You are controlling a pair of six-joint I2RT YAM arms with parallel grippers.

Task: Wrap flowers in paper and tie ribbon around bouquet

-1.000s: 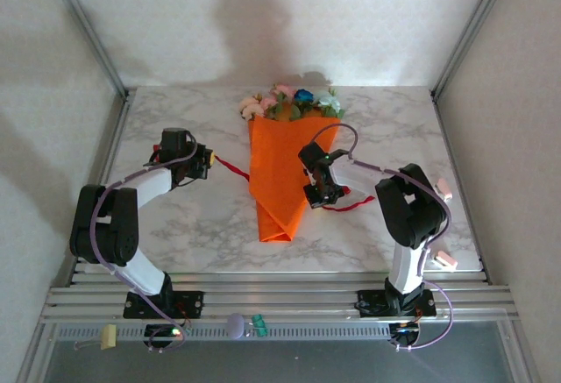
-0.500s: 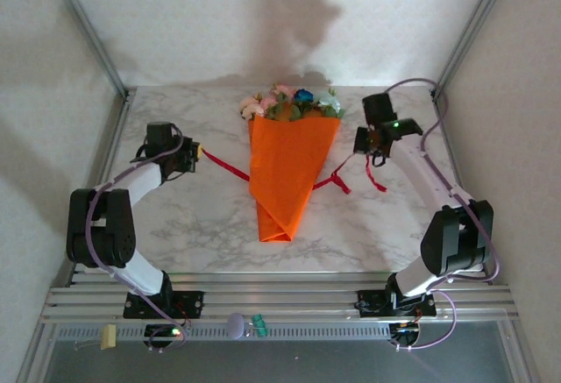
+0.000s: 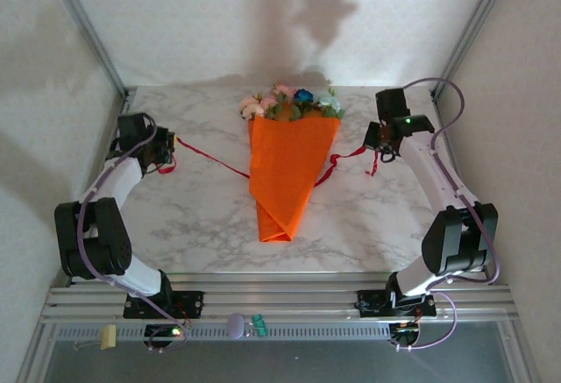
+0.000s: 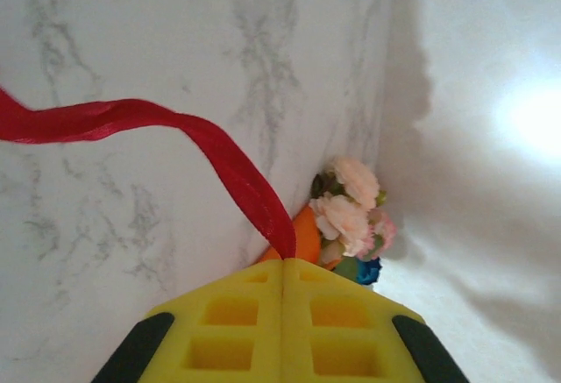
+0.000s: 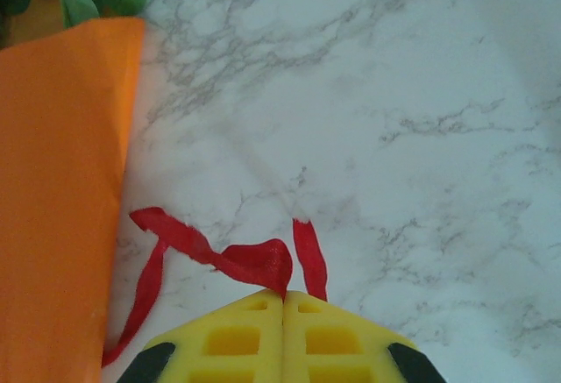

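Observation:
The bouquet (image 3: 286, 173) lies mid-table, an orange paper (image 3: 280, 190) cone with flowers (image 3: 292, 102) sticking out of its far, wide end. A red ribbon (image 3: 215, 159) passes under the cone and comes out on both sides. My left gripper (image 3: 166, 149) sits at the far left, shut on the ribbon's (image 4: 237, 173) left end, which runs nearly taut to the cone. My right gripper (image 3: 375, 145) stands right of the cone, shut on the ribbon's (image 5: 254, 260) right part, with a short tail hanging beside it. The flowers (image 4: 351, 212) appear past the left fingers (image 4: 282, 313). The paper (image 5: 57, 199) fills the left of the right wrist view.
The marble table (image 3: 202, 216) is walled by white panels with metal frame posts (image 3: 83, 28) at the back corners. An aluminium rail (image 3: 280, 300) runs along the near edge by the arm bases. Small clips (image 3: 248, 322) lie below the rail.
Both grippers have drawn apart with the ribbon ends. The left moved out toward the left edge, the right swung from over the cone to the far right, pulling the ribbon straighter.

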